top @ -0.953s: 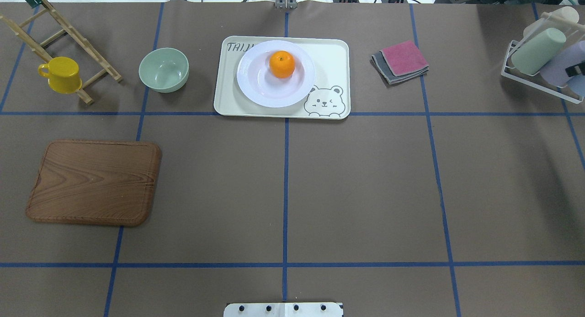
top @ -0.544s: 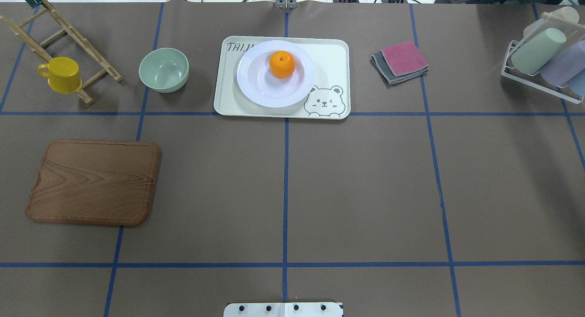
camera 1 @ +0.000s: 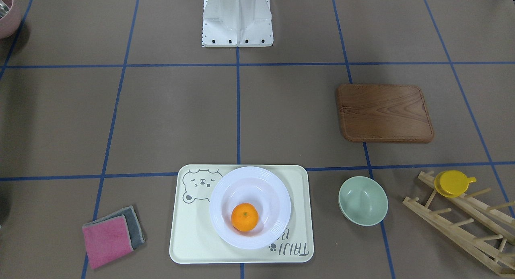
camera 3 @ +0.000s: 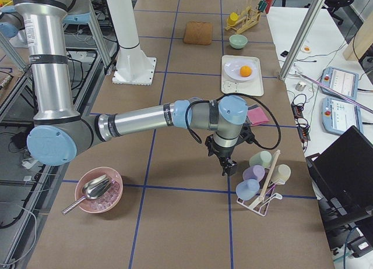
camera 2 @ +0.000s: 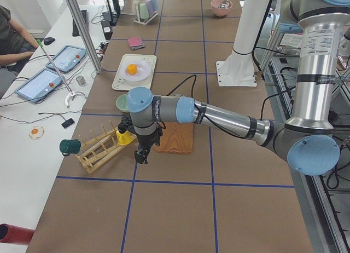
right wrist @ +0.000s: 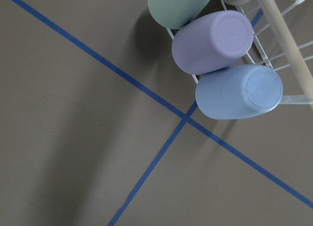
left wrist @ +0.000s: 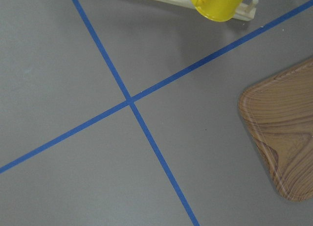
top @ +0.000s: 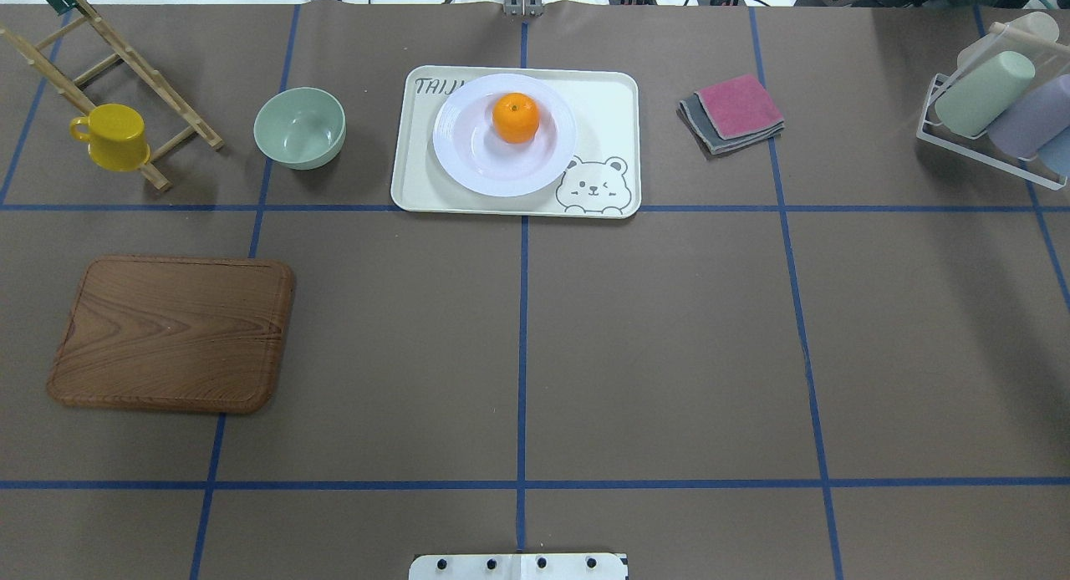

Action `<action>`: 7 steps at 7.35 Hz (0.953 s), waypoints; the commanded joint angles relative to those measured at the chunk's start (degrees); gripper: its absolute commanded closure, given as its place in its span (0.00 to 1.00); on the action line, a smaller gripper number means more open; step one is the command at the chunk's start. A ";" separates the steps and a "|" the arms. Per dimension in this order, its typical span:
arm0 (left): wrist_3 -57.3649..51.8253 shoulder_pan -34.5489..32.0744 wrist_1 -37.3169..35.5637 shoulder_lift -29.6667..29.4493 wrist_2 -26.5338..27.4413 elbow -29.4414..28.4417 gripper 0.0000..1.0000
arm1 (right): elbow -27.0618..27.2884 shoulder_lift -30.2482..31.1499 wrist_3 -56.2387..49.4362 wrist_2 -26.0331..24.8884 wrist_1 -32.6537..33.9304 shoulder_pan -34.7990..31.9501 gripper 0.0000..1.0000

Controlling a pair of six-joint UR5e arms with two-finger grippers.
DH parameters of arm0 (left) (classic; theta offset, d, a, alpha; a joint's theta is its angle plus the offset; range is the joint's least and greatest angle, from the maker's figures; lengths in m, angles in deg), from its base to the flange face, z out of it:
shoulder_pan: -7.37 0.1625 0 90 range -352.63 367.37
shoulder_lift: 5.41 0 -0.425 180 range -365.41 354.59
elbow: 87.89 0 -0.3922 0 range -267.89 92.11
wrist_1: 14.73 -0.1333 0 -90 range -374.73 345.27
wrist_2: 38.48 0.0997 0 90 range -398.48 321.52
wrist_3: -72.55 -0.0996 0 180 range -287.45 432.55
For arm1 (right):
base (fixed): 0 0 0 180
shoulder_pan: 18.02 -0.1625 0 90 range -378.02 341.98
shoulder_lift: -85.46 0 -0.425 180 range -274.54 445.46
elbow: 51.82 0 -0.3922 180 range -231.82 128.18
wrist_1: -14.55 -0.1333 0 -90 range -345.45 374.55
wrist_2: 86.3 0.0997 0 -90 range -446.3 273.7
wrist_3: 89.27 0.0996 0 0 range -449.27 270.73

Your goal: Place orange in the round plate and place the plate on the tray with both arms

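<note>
The orange (top: 516,117) lies in the round white plate (top: 468,166), and the plate stands on the cream bear tray (top: 606,112) at the far middle of the table. From the front the orange (camera 1: 244,216) sits toward the near side of the plate (camera 1: 261,180) on the tray (camera 1: 193,226). My left gripper (camera 2: 141,156) shows only in the exterior left view, hanging over the table between the wooden rack and the wooden board. Only the exterior right view holds my right gripper (camera 3: 227,167), beside the cup rack. Both are open.
A pale-green bowl (top: 300,128) stands left of the tray, and a yellow cup (top: 112,136) sits on a wooden rack (top: 171,104). A wooden board (top: 171,333) lies front left. Folded cloths (top: 734,112) and a cup rack (top: 995,120) are on the right.
A dark part of the right gripper that showed at the overhead view's right edge over the cup rack has moved out of that view. The orange, plate and tray have not moved.
</note>
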 commanded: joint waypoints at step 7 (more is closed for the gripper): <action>1.71 0.05 5.75 0.05 -4.67 -2.62 0.00 | -0.21 0.72 2.80 4.10 -0.20 1.37 0.00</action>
